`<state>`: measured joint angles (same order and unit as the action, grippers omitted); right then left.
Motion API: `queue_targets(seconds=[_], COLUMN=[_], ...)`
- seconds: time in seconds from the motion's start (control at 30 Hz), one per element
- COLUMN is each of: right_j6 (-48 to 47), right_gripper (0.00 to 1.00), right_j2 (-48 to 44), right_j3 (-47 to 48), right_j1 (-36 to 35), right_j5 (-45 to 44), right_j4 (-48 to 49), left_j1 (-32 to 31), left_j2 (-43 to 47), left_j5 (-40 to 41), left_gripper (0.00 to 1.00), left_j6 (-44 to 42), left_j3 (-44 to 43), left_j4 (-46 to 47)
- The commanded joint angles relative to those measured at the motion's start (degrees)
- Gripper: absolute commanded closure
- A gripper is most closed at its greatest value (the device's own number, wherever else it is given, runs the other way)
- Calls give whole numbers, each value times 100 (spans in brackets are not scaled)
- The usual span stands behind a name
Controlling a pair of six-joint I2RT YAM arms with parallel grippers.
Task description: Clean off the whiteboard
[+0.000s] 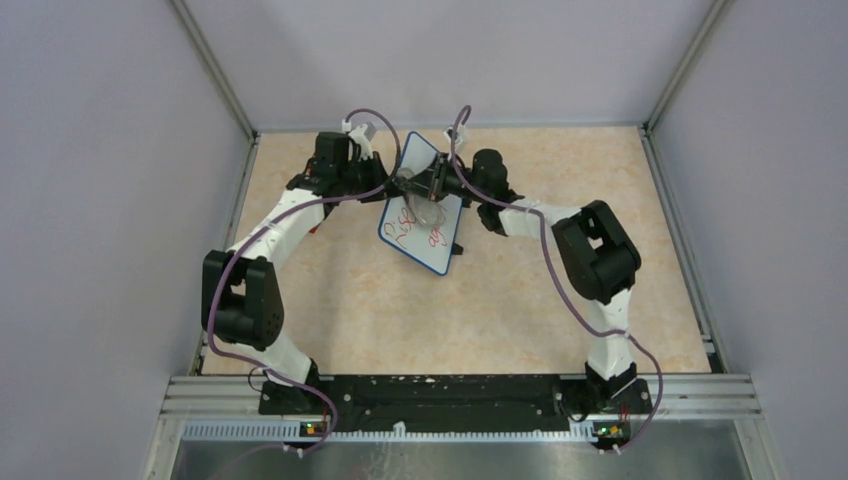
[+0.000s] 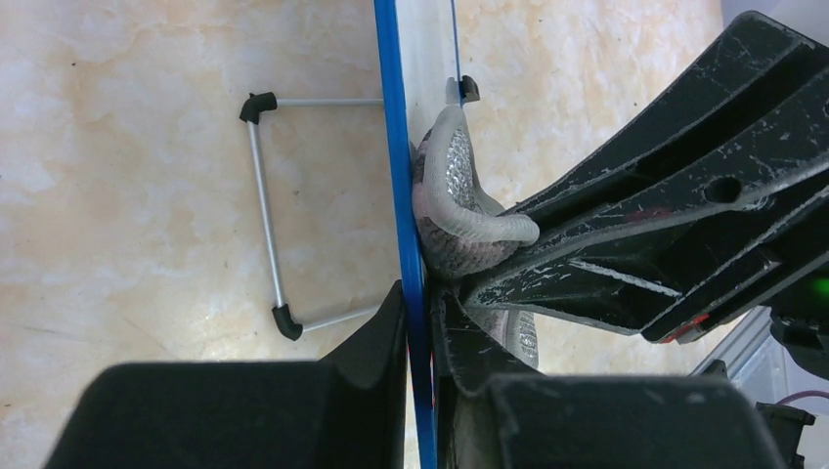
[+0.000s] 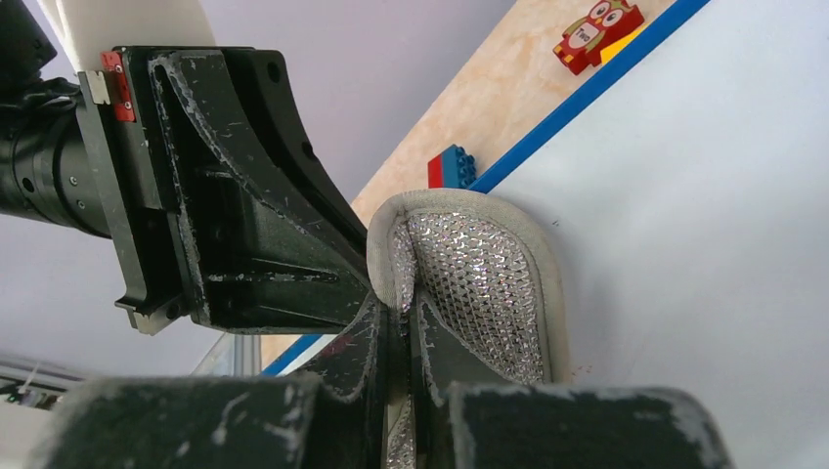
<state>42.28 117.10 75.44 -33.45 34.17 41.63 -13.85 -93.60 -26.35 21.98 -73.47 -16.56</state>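
At the near edge of the table [image 1: 400, 320] the two arm bases sit bolted. The arms reach away to meet at the whiteboard [image 1: 415, 245], which stands tilted on its wire stand [image 2: 264, 195] toward the far middle of the tabletop. The left gripper [image 2: 418, 303] is pinched on the board's blue frame, one finger on either side of the edge, most likely to brace the light board so it neither slides nor tips under rubbing. The right gripper [image 3: 396, 303] has its fingers pressed together on a fold of grey glittery cloth [image 3: 479, 283], whose pad lies against the white face, placed for wiping. Red handwriting [image 1: 405, 222] covers the board's nearer half. It is too small to read with certainty, and erasing looks far from done. Beyond the frame lie a blue brick [image 3: 452, 168] and a red owl block [image 3: 596, 34] whose label seems to read "Two".
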Motion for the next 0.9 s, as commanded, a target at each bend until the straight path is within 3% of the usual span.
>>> queue_targets(seconds=[0.0,0.2,0.7,0.87], right_j6=[251,355,466,493], right_gripper=[100,100,100,100], right_j2=[152,402,419,391], right_j3=[14,-150,-647,-592], right_j1=[46,422,973,818], right_j5=[430,-5,-371,24], right_j4=[233,-464,-805,-262], left_j1=[-136,-136,-135,-136], left_j2=[26,46,83,79], left_j5=[-199,-187,-222,-239], left_gripper=[100,100,100,100], left_j6=[-264,-277,-255,-247], left_j3=[-91,-97,-87,-87], left_j4=[144,135,144,153])
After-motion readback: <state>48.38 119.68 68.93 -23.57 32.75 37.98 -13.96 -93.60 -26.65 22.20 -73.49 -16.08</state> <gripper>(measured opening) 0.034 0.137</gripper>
